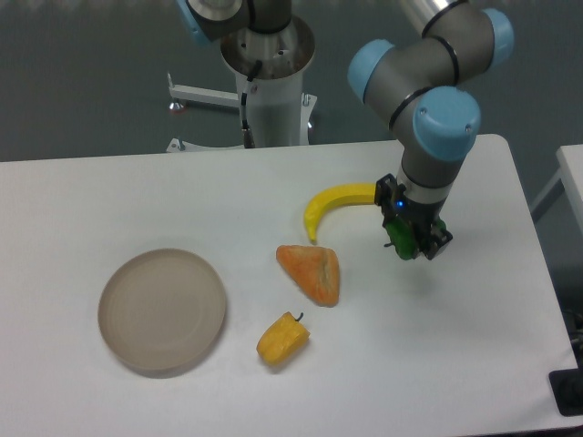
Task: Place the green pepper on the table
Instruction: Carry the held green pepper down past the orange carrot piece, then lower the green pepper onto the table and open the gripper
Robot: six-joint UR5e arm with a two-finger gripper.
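The pepper (402, 239) is held in the gripper (415, 244), on the right side of the table (474, 364); only small green parts show between the 2 dark fingers, which are closed on it. I cannot tell if it touches the tabletop. Just left of the gripper lies a banana (335, 205). An orange wedge (311, 271) is nearer and further left, a yellow pepper (282, 339) nearer again. A round plate (162, 309) sits far left.
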